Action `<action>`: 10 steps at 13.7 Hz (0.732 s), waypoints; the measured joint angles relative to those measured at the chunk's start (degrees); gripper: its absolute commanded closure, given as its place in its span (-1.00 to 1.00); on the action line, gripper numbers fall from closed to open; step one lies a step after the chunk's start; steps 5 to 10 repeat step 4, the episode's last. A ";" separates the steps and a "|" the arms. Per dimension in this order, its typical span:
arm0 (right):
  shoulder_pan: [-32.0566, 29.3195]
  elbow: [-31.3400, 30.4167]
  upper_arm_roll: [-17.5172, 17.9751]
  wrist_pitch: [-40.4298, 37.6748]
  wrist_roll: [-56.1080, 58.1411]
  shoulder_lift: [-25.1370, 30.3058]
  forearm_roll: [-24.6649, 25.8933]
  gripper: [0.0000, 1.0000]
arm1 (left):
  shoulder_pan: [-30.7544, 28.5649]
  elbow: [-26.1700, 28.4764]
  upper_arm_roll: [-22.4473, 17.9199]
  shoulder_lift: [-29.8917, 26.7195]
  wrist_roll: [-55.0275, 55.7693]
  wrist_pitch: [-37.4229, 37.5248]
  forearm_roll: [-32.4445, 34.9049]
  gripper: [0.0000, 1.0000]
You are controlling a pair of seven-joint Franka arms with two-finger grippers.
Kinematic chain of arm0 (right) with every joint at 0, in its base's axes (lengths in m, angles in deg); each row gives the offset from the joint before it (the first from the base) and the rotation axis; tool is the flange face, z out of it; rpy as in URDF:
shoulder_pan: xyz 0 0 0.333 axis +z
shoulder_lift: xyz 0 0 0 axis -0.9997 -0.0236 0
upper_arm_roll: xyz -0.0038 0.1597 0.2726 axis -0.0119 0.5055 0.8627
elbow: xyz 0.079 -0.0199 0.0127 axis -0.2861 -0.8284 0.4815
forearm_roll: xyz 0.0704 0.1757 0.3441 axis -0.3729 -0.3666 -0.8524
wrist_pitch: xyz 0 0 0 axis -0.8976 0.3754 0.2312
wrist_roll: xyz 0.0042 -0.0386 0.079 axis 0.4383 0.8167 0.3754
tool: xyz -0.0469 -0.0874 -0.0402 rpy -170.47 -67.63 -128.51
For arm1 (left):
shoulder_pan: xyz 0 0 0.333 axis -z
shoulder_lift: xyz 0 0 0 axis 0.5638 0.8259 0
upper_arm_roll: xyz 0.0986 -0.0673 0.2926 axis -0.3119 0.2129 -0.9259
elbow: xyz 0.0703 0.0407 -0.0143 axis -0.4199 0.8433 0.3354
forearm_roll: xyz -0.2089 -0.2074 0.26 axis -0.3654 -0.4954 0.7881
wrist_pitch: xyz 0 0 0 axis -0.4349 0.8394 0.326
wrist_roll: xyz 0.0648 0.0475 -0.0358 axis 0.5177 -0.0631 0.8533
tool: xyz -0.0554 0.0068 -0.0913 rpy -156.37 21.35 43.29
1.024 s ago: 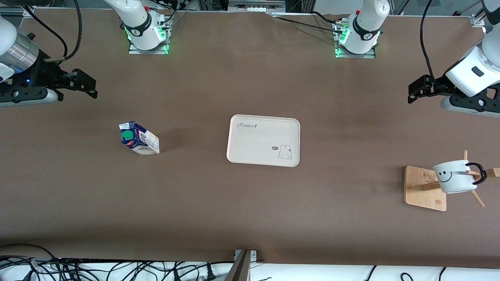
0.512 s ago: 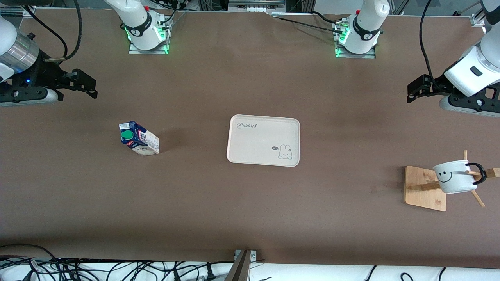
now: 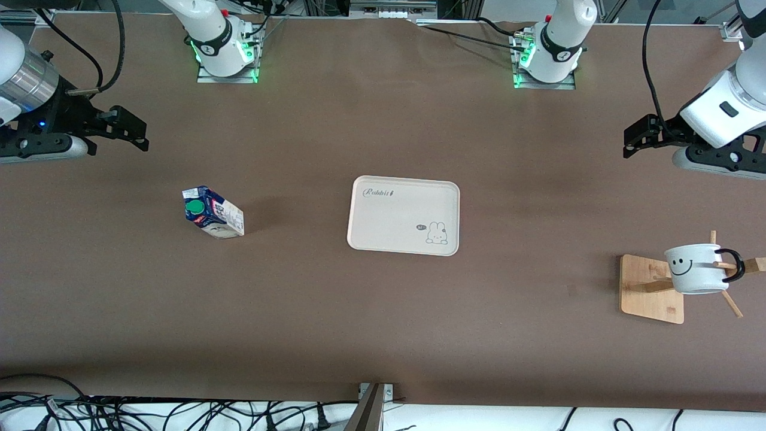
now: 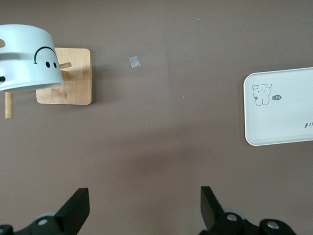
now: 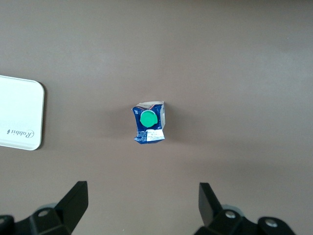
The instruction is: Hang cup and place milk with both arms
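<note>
The cup, a white mug with a black smiley face, hangs by its black handle on a peg of the wooden rack at the left arm's end of the table. In the left wrist view the cup shows above the rack's base. My left gripper hovers open and empty over bare table, apart from the rack. The milk stands upright toward the right arm's end; its green cap shows in the right wrist view. My right gripper hovers open over bare table, apart from it.
A cream tray with a rabbit drawing lies empty mid-table; its edges show in both wrist views. A small scrap of tape lies beside the rack. Cables run along the table's front edge.
The left gripper has not moved, and the cup has settled slightly on its peg. The right arm, milk and tray have not moved.
</note>
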 measured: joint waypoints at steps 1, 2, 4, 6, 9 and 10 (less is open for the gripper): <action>0.00 0.00 -0.09 0.00 0.00 0.00 0.00 -1.00 | 0.00 0.00 0.00 0.01 0.00 0.03 -0.02 -1.00; -0.01 0.00 -0.16 0.01 0.00 0.00 0.00 -1.00 | 0.00 0.00 0.00 0.03 0.00 0.06 -0.02 -1.00; -0.01 0.00 -0.17 0.05 0.00 0.00 0.03 -1.00 | -0.01 0.00 0.00 0.07 0.00 0.08 -0.02 -1.00; -0.01 0.00 -0.17 0.05 0.00 0.00 0.03 -1.00 | -0.01 0.00 0.00 0.07 0.00 0.08 -0.02 -1.00; -0.01 0.00 -0.17 0.05 0.00 0.00 0.03 -1.00 | -0.01 0.00 0.00 0.07 0.00 0.08 -0.02 -1.00; -0.01 0.00 -0.17 0.05 0.00 0.00 0.03 -1.00 | -0.01 0.00 0.00 0.07 0.00 0.08 -0.02 -1.00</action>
